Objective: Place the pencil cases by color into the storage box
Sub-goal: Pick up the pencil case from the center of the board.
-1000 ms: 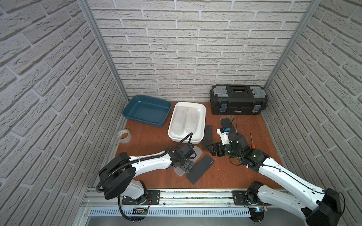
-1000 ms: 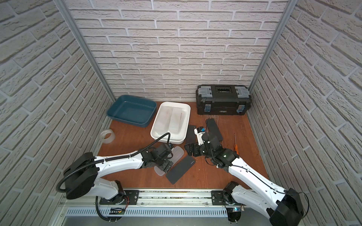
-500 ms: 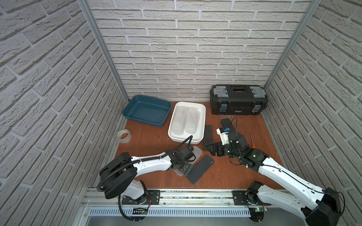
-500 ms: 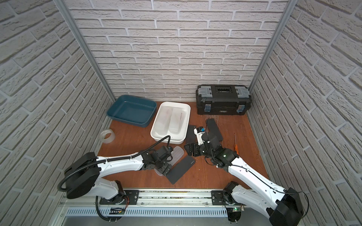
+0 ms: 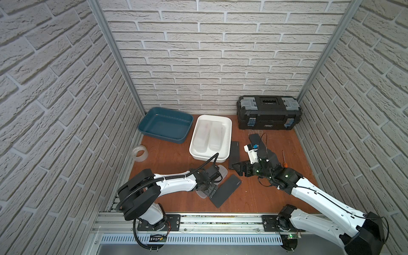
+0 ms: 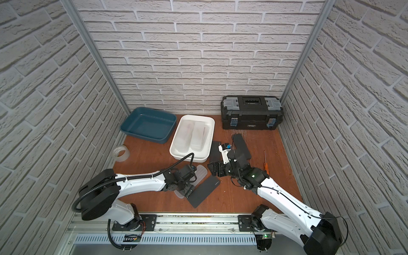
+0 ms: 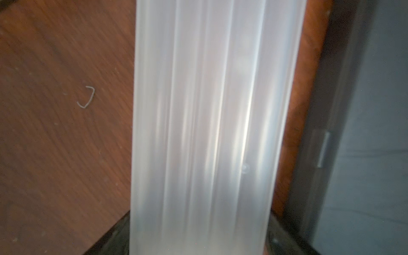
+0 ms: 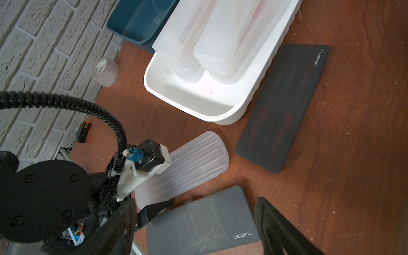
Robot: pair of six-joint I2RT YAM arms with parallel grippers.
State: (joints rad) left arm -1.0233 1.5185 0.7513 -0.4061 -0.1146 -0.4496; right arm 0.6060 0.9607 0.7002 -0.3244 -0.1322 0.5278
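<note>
Your left fingers (image 8: 154, 210) are just closing on the frosted pencil case (image 8: 194, 161) lying on the tabletop (image 5: 254, 198) beside a black pencil case (image 5: 225, 193), right fingers (image 8: 278, 225) apart and empty nearby, as the likely next move is a level lift into the white storage box (image 5: 198, 155) alongside the stacked frosted cases (image 5: 207, 136).

walls (image 5: 209, 55): white brick, three sides | floor (image 5: 254, 198): reddish-brown wood | corners: metal posts (image 5: 117, 57)

White arms (image 5: 176, 185) carry black joints and a ribbed cable (image 8: 44, 100)

Lab cell: brick-pattern walls (image 5: 209, 66), mounting rail (image 5: 220, 223)
</note>
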